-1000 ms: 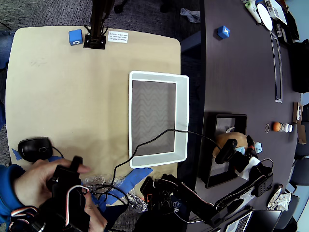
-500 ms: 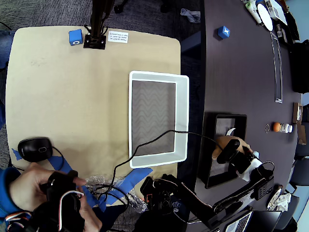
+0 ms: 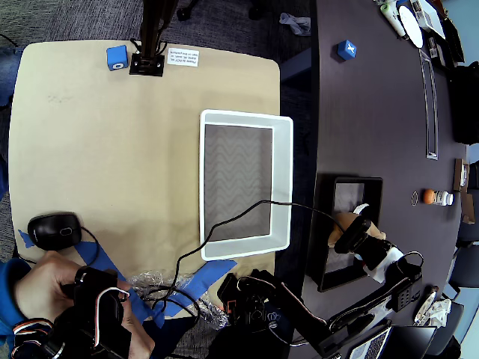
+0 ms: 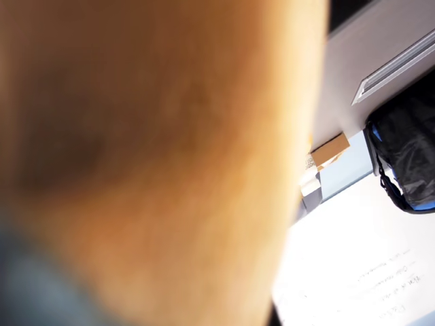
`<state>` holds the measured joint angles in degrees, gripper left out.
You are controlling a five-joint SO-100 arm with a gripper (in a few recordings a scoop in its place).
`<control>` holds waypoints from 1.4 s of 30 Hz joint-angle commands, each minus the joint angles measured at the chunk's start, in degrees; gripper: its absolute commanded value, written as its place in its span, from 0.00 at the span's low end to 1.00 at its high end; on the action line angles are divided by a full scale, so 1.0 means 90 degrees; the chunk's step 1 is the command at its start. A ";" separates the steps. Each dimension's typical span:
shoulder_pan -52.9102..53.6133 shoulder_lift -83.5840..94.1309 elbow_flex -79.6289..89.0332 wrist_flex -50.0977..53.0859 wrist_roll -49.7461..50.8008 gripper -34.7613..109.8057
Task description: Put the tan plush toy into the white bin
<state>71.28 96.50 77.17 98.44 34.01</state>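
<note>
A: Overhead view, lower right. Where do you have the gripper (image 3: 352,235)?

B: I have it over the black-rimmed tray (image 3: 327,224) on the dark table (image 3: 374,112), its dark fingers down on the tan plush toy (image 3: 343,223). The toy lies across the tray's middle, largely covered by the gripper.

A: Is the pincer clenched on the toy?

B: I cannot tell from here. The fingers overlap the toy from above, and in the wrist view the tan plush toy (image 4: 149,156) is a blurred orange mass pressed close to the lens, with no fingertip in sight.

A: And the white bin (image 3: 283,179)?

B: It sits at the right edge of the beige tabletop (image 3: 97,149), left of the tray and apart from it, with a black cable (image 3: 247,211) crossing its lower rim. Its grey patterned bottom holds nothing.

A: Other items?

B: A blue cube (image 3: 345,49) on the dark table, another blue cube (image 3: 117,57) at the beige top's far edge, and a black mouse (image 3: 54,229) at lower left.
</note>
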 commanded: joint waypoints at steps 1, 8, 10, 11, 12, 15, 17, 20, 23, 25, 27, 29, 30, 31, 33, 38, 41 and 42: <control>0.0059 0.0186 0.0088 0.0107 0.0117 0.24; 0.0088 0.0195 -0.0459 0.0146 0.0117 0.24; 0.0137 0.0254 -0.0830 0.0156 0.0098 0.24; 0.0146 0.0313 -0.1035 0.0156 0.0088 0.24; 0.0146 0.0361 -0.1230 0.0156 0.0068 0.24; 0.0146 0.0381 -0.1523 0.0166 0.0059 0.24; 0.0146 0.0400 -0.1611 0.0166 0.0049 0.24; 0.0107 0.0469 -0.1641 0.0166 0.0039 0.24; 0.0068 0.0479 -0.1797 0.0166 0.0039 0.24; 0.0068 0.0479 -0.2158 0.0166 0.0029 0.24; 0.0078 0.0498 -0.2588 0.0166 0.0029 0.24; 0.0068 0.0615 -0.2930 0.0166 0.0029 0.24; 0.0068 0.0664 -0.3066 0.0166 0.0029 0.24; 0.0059 0.0684 -0.3164 0.0166 0.0029 0.24; 0.0049 0.0742 -0.3184 0.0166 0.0020 0.24; -0.0400 0.1172 -0.2881 0.0166 -0.0244 0.24; -0.0879 0.1572 -0.2607 0.0166 -0.0645 0.24; -0.1064 0.1699 -0.2490 0.0166 -0.0752 0.24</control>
<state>65.92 102.57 54.23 99.49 29.88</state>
